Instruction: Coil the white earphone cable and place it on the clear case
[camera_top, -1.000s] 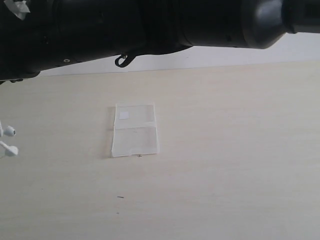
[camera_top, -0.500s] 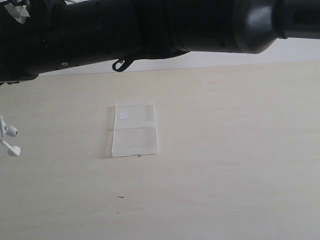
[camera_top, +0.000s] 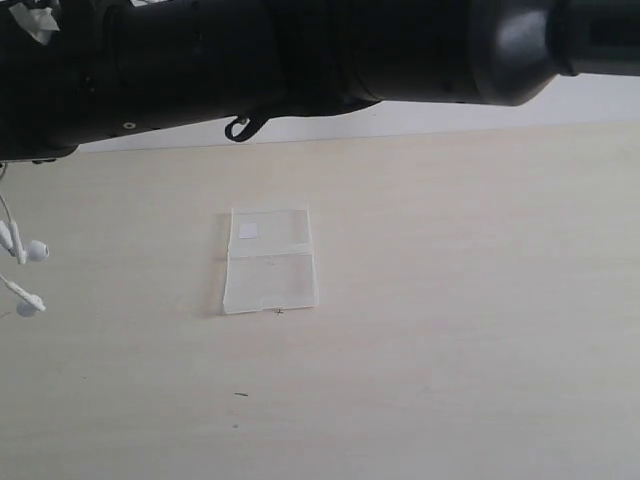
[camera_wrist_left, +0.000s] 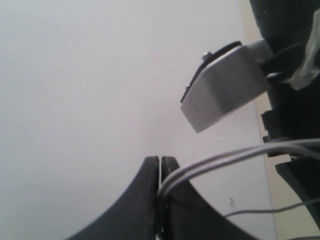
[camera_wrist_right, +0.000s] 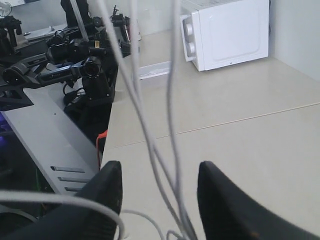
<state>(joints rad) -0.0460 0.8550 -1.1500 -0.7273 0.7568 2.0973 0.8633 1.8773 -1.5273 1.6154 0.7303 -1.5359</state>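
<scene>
Pale tabletop (camera_top: 450, 300), clear case (camera_top: 270, 262) open flat — white earphone cable (camera_top: 37, 250) dangling

Pale wood-grain tabletop (camera_top: 480, 300) fills lower frame. Clear case (camera_top: 270, 260) lies flat on it, opened, left of centre; white sticker (camera_top: 248, 230) on upper half. Dark speck (camera_top: 241, 394) below case.

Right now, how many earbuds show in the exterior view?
2: the upper earbud and the lower earbud, both at the left edge, well left of the clear case.

Open table (camera_top: 470, 360) surrounds the clear case (camera_top: 270, 262); the white earphone cable (camera_top: 36, 250) dangles left, a black arm (camera_top: 300, 50) apparently overhead.
</scene>
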